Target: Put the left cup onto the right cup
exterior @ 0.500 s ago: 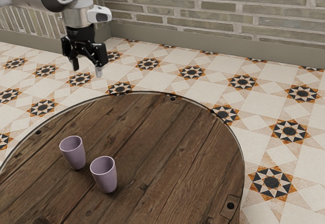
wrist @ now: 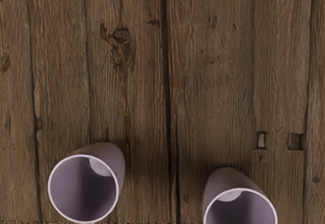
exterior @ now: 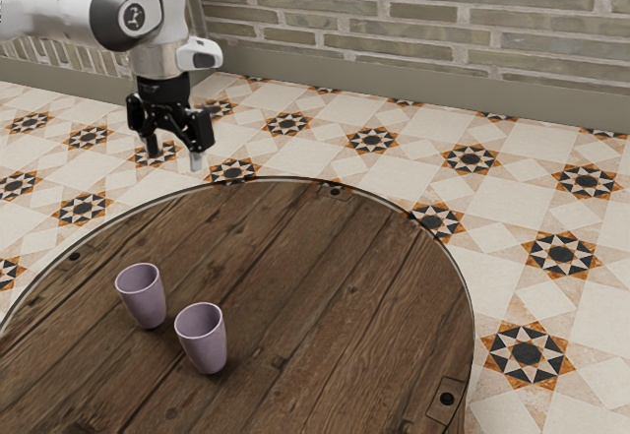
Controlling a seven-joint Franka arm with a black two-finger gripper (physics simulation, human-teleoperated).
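Fingers spread and empty, the gripper [exterior: 174,151] hangs well above the table [exterior: 345,286], where the left cup [exterior: 140,294] stands upright just beside the right cup [exterior: 202,336] (probably light, rigid, slick: pinch across its rim wall).

Two cups in play, both pale lilac, plain tapered tumblers with no handles, wider at the mouth than at the base. The left cup [exterior: 140,294] stands upright, mouth open to the ceiling, near the round wooden worktop's [exterior: 335,286] edge on the exterior view's left. The right cup [exterior: 201,337] is upright too, just beside it, a touch nearer the camera and toward the exterior view's right. A narrow gap of bare wood between them, no contact. Seen from above, both are hollow and empty, thin pale rims showing.
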